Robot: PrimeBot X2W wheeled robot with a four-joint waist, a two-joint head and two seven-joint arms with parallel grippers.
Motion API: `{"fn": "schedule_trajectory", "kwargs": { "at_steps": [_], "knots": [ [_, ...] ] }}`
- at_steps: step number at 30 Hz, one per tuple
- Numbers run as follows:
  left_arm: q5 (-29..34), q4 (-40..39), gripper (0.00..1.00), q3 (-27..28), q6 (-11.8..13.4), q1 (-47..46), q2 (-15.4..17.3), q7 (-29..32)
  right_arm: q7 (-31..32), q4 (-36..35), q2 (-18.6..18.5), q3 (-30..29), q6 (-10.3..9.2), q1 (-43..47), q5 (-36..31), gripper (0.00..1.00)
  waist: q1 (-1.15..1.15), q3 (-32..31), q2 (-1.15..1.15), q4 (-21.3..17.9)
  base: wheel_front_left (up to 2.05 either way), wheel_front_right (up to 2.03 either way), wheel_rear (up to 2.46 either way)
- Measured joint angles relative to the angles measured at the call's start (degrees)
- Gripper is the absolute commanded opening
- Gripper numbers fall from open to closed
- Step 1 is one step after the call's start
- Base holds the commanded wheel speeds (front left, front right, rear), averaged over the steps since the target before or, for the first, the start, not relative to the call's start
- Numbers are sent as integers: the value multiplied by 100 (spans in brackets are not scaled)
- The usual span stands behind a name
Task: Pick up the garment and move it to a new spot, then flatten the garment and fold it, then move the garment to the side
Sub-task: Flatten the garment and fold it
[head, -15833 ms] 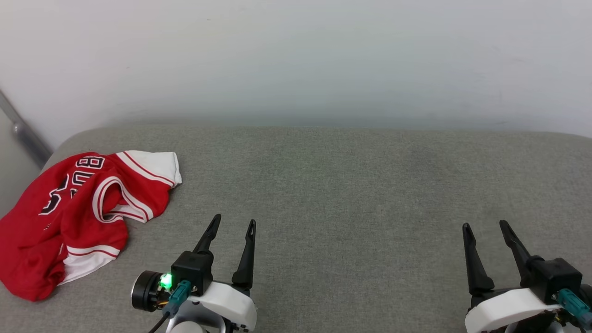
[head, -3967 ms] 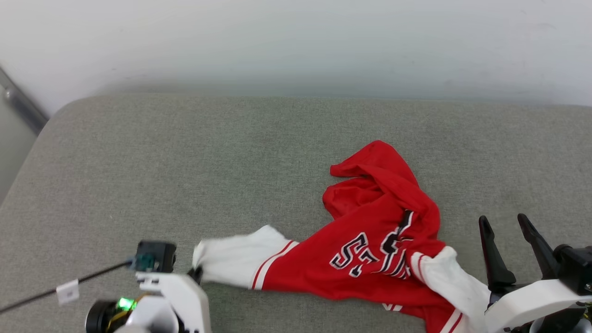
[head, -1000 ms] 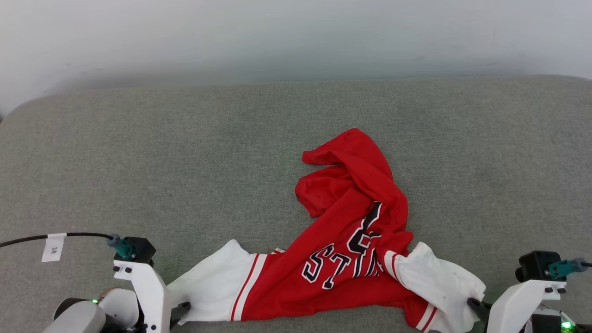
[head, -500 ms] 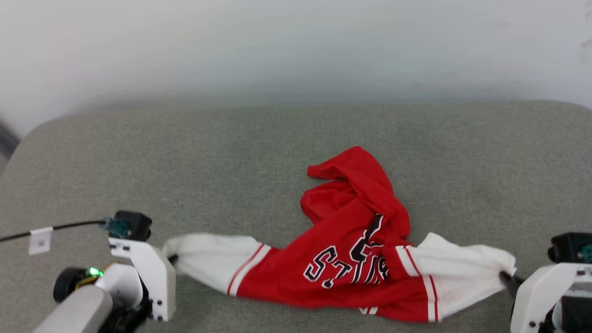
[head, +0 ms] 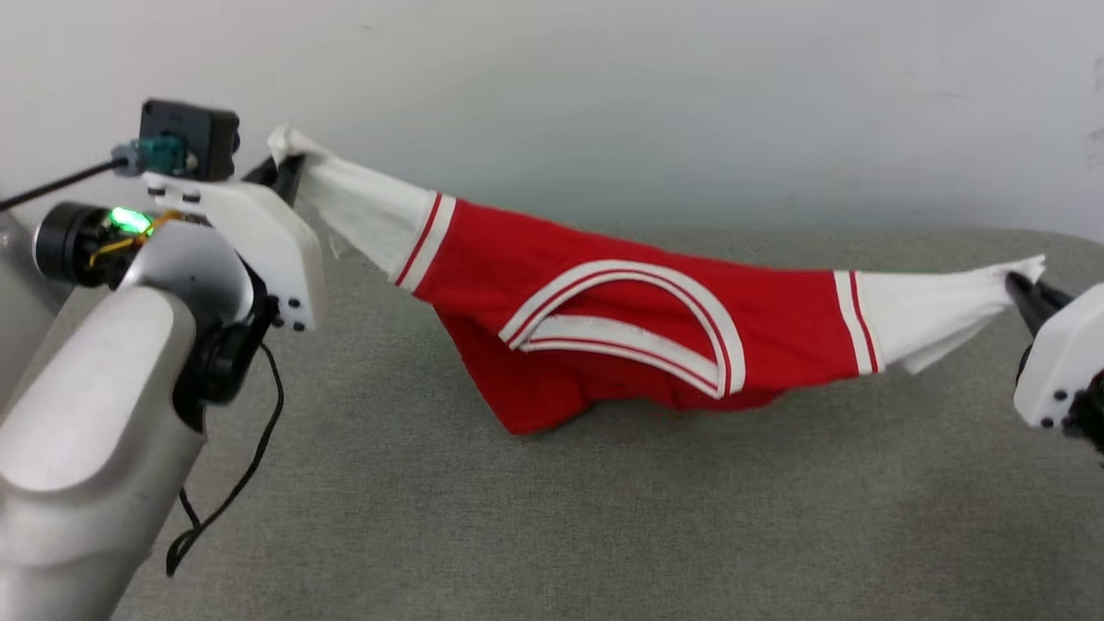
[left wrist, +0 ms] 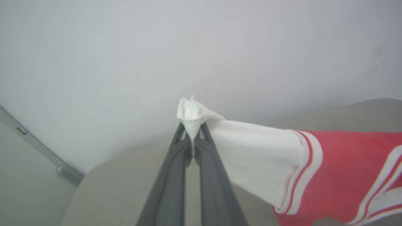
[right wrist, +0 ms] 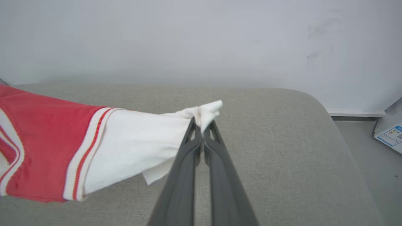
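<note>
Grey fabric covers the worktop [head: 604, 517], with a pale wall [head: 604, 86] behind. Above the worktop the shirt [head: 604, 293] hangs stretched between both claws, its red body sagging toward it. The left claw [left wrist: 192, 131] is clamped tight on one white sleeve [left wrist: 251, 150] tip, and the right claw [right wrist: 203, 125] is clamped on the other.

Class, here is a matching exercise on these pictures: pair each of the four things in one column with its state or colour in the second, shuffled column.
Column one:
1 left gripper
2 right gripper
3 garment
4 cable

Column two:
a black, dangling in a loop
b shut on the sleeve higher in the head view
c stretched between both grippers
d shut on the sleeve lower in the head view

Pairs: 1-b; 2-d; 3-c; 4-a
</note>
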Motion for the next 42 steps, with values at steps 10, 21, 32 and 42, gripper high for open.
{"fn": "schedule_trajectory", "kwargs": {
  "at_steps": [10, 21, 32, 42],
  "knots": [
    [364, 1399, 0, 187, -143, -1970, -594, -916, -536, 887, -229, 261, 0, -2254, -98, 0, 0, 442, 0, -70, 0, 0, 0],
    [638, 2809, 0, 422, -405, -3822, -955, -2302, -1691, 2033, -116, 510, 0, -4562, -312, 0, 1, 1372, 0, -214, 0, 0, 0],
    [638, 3534, 0, 660, -627, -5032, -1066, -3179, -2827, 3034, 57, 896, 0, -6430, -676, 0, 1, 2241, 0, -335, 0, 0, 0],
    [533, 4252, 0, 682, -913, -5175, -1248, -3296, -3404, 4187, 313, 1524, 1, -6992, -564, 0, 1, 2924, 0, -429, 0, 0, 0]
  ]
}}
